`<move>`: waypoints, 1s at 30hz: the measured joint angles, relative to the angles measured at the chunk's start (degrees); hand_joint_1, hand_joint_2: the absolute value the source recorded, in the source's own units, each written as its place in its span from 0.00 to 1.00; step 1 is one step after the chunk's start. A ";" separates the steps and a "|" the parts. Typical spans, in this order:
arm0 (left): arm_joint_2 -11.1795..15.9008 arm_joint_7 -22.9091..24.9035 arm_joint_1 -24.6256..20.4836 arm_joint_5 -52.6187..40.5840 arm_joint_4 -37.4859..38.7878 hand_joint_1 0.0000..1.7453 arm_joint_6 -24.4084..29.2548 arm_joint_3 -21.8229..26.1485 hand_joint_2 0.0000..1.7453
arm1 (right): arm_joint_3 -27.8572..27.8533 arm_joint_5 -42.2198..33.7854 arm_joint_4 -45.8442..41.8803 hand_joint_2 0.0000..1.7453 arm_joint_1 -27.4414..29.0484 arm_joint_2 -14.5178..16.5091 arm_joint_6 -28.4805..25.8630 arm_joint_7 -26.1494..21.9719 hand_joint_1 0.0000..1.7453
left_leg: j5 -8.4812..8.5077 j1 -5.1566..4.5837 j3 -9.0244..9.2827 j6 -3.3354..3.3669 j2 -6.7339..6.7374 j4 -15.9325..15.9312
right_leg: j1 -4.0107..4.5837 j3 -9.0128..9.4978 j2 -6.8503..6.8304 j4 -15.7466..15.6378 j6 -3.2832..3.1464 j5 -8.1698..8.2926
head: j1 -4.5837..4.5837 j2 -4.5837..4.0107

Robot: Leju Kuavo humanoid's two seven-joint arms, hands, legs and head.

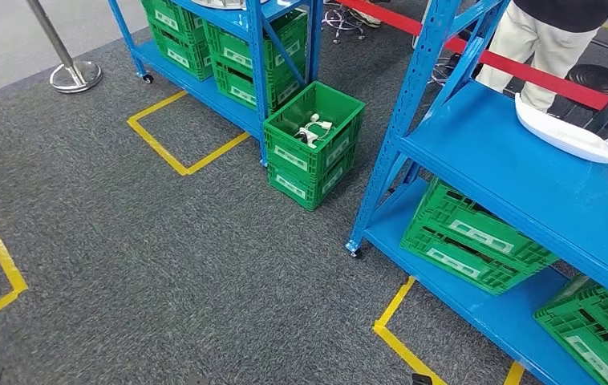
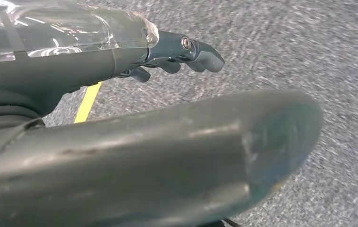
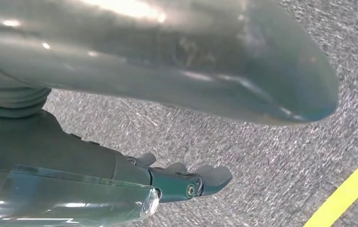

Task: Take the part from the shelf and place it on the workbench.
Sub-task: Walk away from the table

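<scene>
Head view shows us the white part [image 1: 567, 131] near the blue shelf's [image 1: 525, 188] back edge; it looks light, rigid, slippery, so we'd grip its rim; left hand [image 2: 120, 123] and right hand [image 3: 134, 109] hang released, holding nothing.

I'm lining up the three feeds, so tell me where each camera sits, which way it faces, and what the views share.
Head view: high on the body, looking forward and down at blue shelf, white part and green crates; no arms show.
Left wrist view: behind the left hand, facing grey carpet.
Right wrist view: behind the right hand, facing carpet.
Shared: both wrist views show carpet and yellow floor tape, which the head view has too.
</scene>
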 joint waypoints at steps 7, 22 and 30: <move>-0.14 -0.09 -0.36 -0.04 -0.03 0.00 0.00 -0.01 0.00 | 0.01 -0.02 0.00 0.00 -0.03 -0.07 -0.03 -0.01 0.00 | -1.85 -0.13 1.47 -2.01 -0.11 0.15 | 0.84 3.19 -1.23 -6.83 -2.42 1.29 | -0.03 0.00; -0.09 -0.01 0.06 0.00 -0.04 0.00 -0.08 -0.02 0.00 | 0.03 -0.17 -0.02 0.00 -0.38 0.04 -0.19 -0.01 0.00 | 1.62 0.18 -3.03 0.00 -8.32 1.24 | 0.43 4.11 8.59 -6.15 -1.12 -0.53 | -2.29 0.00; -0.27 0.01 0.08 0.00 -0.03 0.00 -0.09 -0.02 0.00 | 0.04 -0.20 -0.01 0.00 -0.19 0.04 -0.25 0.00 0.00 | -0.02 0.05 -0.85 0.64 -0.87 0.76 | 0.09 -2.06 1.36 4.61 0.42 -2.38 | -0.02 0.00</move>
